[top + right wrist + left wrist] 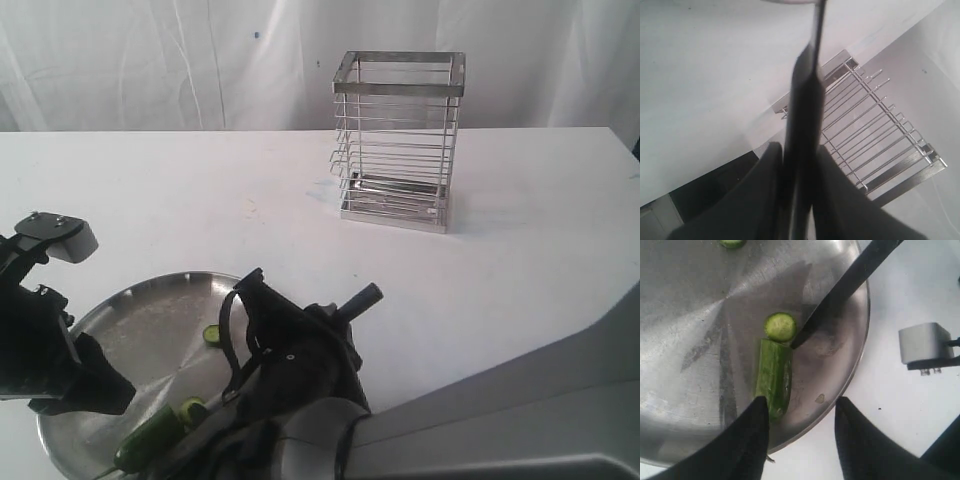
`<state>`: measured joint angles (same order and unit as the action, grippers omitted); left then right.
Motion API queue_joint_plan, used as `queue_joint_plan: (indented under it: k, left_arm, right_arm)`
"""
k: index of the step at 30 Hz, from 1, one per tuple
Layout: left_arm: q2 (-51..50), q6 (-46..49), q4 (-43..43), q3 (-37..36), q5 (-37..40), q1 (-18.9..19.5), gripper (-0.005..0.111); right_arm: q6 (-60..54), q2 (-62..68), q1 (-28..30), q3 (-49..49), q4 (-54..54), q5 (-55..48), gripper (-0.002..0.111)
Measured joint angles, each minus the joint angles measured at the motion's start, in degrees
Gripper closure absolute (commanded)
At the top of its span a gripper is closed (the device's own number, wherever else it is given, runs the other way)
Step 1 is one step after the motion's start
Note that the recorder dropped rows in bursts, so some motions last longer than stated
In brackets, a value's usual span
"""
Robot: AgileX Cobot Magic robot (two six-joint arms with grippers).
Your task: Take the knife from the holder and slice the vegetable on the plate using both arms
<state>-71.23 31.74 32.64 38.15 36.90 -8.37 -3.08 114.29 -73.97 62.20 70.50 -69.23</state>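
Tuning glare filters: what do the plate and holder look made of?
Plate: looks like brushed steel, going by the fine streaked sheen and dull reflections. Holder: thin shiny metal wires with a flat metal band rim, bright glints; steel or chrome plating, cannot tell which.

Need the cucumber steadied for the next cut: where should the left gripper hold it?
Grip the cucumber at its uncut end, nearest the rim of the plate, well back from the cut face where the knife tip sits. Come from above on the rim side, jaws across its narrow width: it lies flat, long and slim.
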Motion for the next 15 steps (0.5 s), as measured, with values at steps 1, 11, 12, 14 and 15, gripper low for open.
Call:
queue_joint_plan:
  k: [1,11,12,14,15]
  left_arm:
    - [0.0,0.0,0.0,0.0,0.0,0.0,0.06]
    - [0.0,-0.1,0.62,0.0,0.0,-0.02,0.06]
    - [0.0,-0.1,0.62,0.0,0.0,-0.02,0.06]
    - [0.0,-0.1,0.62,0.0,0.0,-0.02,0.06]
    - [0.0,-0.1,0.62,0.0,0.0,-0.02,0.06]
  right_arm:
    - [0.0,0.16,0.0,0.0,0.4,0.0,0.108]
    - [-0.1,0.26,1.05,0.0,3.89,0.11,0.108]
    - [-0.1,0.26,1.05,0.0,4.46,0.11,0.108]
    - [-0.1,0.26,1.05,0.0,5.79,0.11,0.108]
    - [-0.1,0.26,1.05,0.0,6.23,0.11,0.108]
